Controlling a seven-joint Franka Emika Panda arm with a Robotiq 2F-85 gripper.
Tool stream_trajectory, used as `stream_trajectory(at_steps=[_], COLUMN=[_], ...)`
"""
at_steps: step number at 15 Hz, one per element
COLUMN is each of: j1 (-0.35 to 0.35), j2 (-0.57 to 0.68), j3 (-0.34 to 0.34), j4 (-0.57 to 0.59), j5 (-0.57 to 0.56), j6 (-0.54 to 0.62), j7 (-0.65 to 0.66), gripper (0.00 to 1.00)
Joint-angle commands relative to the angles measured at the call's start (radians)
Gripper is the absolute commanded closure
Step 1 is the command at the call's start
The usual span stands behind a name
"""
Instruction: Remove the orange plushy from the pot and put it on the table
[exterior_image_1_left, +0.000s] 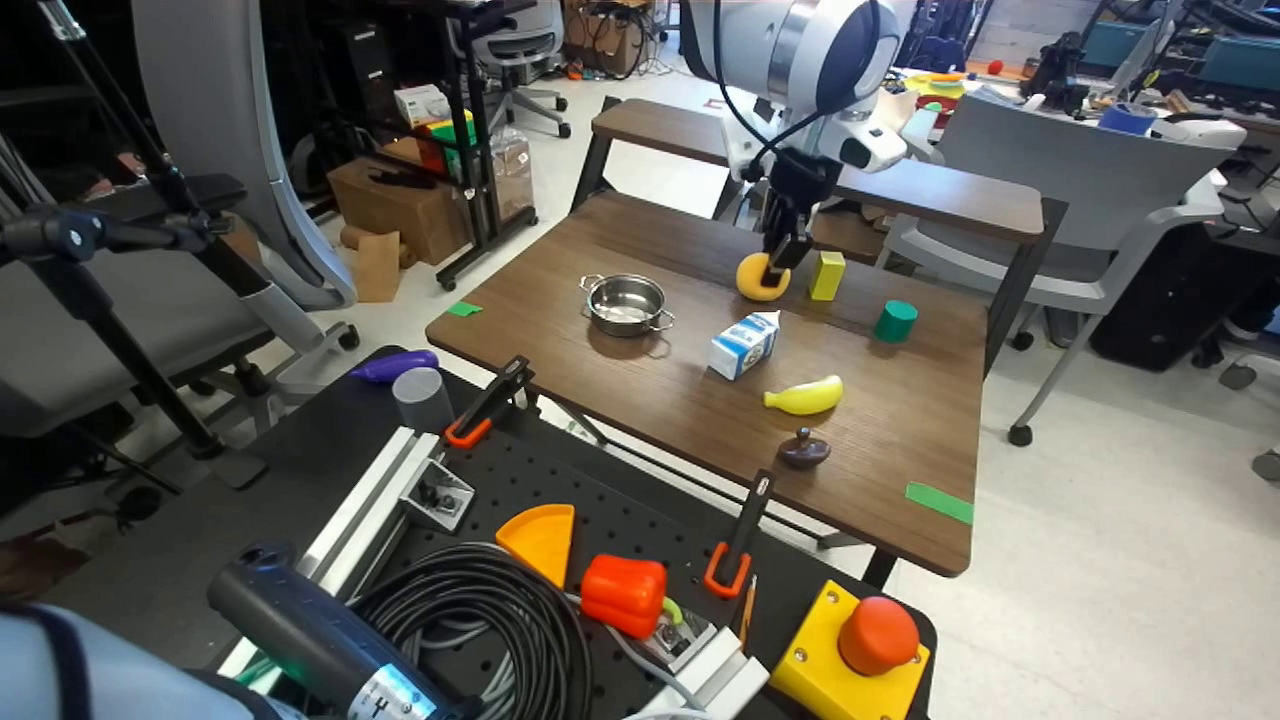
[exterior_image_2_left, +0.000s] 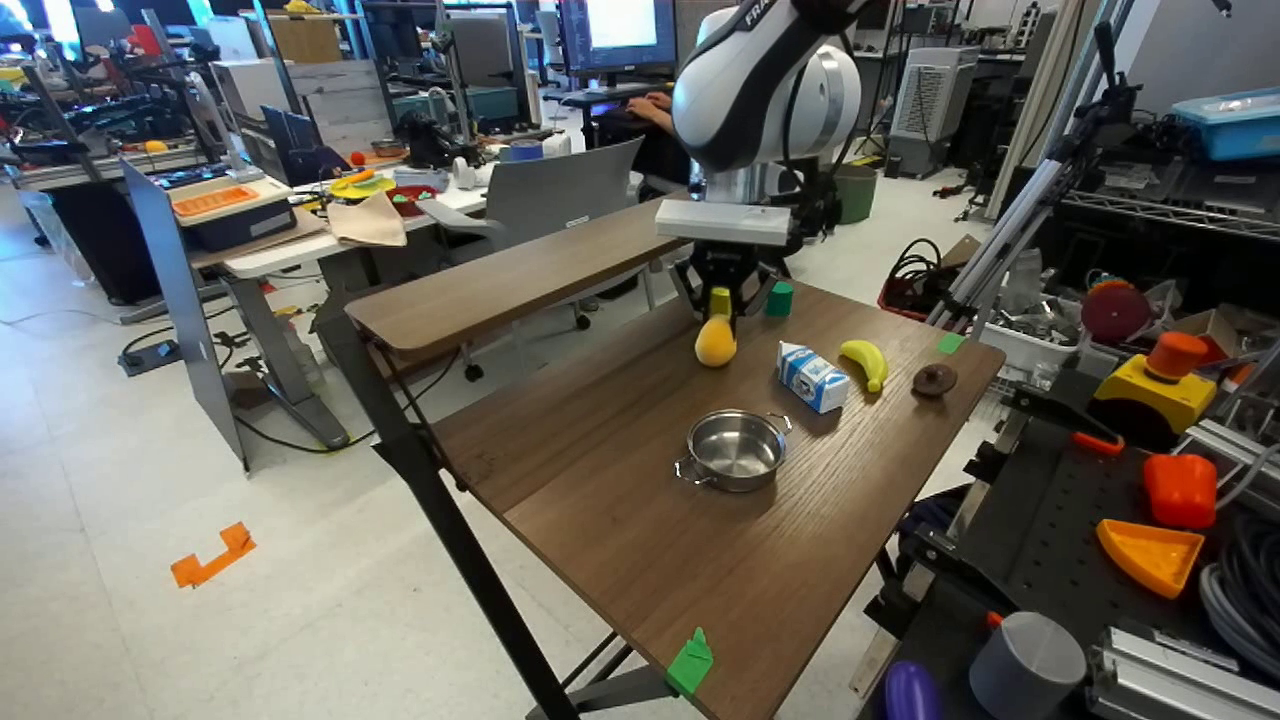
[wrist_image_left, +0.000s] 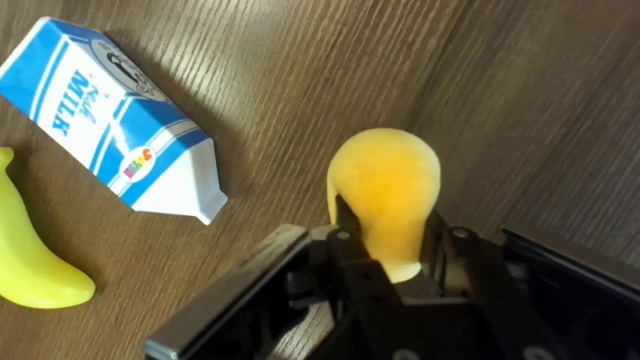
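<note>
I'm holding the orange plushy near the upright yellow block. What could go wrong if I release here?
The orange plushy is round and bulges beyond the tool, so it might spring or roll away when freed. The yellow block stands close by in an exterior view, so the opening tool might knock it. I cannot tell whether the orange plushy touches the table, so it may drop on release.

The plushy (wrist_image_left: 385, 175) is yellow-orange, the pot (exterior_image_2_left: 738, 452) silver — table (exterior_image_2_left: 620, 490) brown, grain-streaked — milk carton (wrist_image_left: 117, 117) blue and white.
</note>
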Motion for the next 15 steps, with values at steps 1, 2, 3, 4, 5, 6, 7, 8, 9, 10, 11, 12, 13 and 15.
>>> stream_trajectory(at_steps=[1, 2, 3, 4, 5, 6, 7, 8, 9, 10, 11, 12, 13, 15], j1=[0.008, 0.008, 0.005, 0.005, 0.006, 0.008, 0.007, 0.007, 0.007, 0.008, 0.007, 0.006, 0.000, -0.002], j2=[0.013, 0.002, -0.010, -0.024, -0.043, -0.060, -0.085, -0.107, -0.137, -0.163, -0.198, -0.229, -0.263, -0.323], j3=[-0.007, -0.003, 0.003, 0.007, 0.010, 0.014, 0.020, 0.026, 0.031, 0.037, 0.044, 0.052, 0.063, 0.078], j4=[0.046, 0.038, 0.023, 0.006, -0.016, -0.036, -0.063, -0.086, -0.119, -0.148, -0.186, -0.219, -0.259, -0.325], j5=[-0.034, -0.034, -0.033, -0.033, -0.033, -0.034, -0.032, -0.031, -0.029, -0.026, -0.023, -0.020, -0.015, -0.010], j6=[-0.054, -0.056, -0.054, -0.051, -0.042, -0.033, -0.023, -0.018, -0.006, 0.004, 0.014, 0.014, 0.005, -0.011], j7=[0.037, 0.030, 0.018, 0.009, -0.002, -0.011, -0.024, -0.038, -0.057, -0.074, -0.096, -0.117, -0.149, -0.197], gripper=[0.38, 0.29, 0.23, 0.15, 0.08, 0.00, 0.00, 0.00, 0.00, 0.00, 0.00, 0.00, 0.00, 0.00])
